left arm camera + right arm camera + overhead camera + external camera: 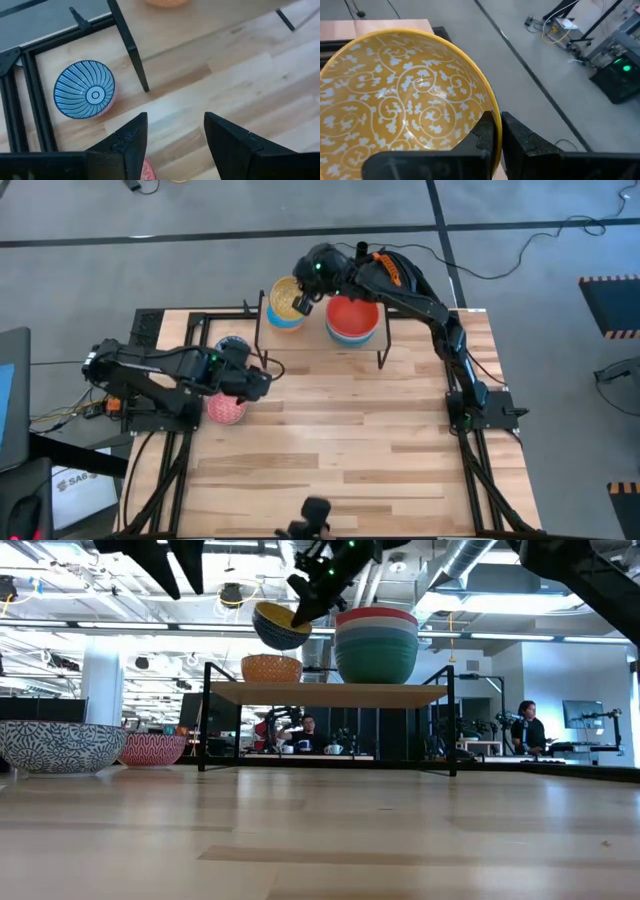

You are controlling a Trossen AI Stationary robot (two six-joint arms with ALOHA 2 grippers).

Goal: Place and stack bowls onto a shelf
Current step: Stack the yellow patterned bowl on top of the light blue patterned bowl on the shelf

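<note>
Right gripper [497,134] pinches the yellow bowl's [405,95] rim (above the shelf [330,693]).

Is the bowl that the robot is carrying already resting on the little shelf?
No. In the low view the yellow-rimmed bowl hangs tilted in the right gripper, above another bowl on the shelf.

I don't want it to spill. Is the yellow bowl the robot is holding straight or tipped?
Tipped. In the low view the yellow bowl hangs slanted above the shelf, its rim pinched by the right end effector. It looks empty.
</note>
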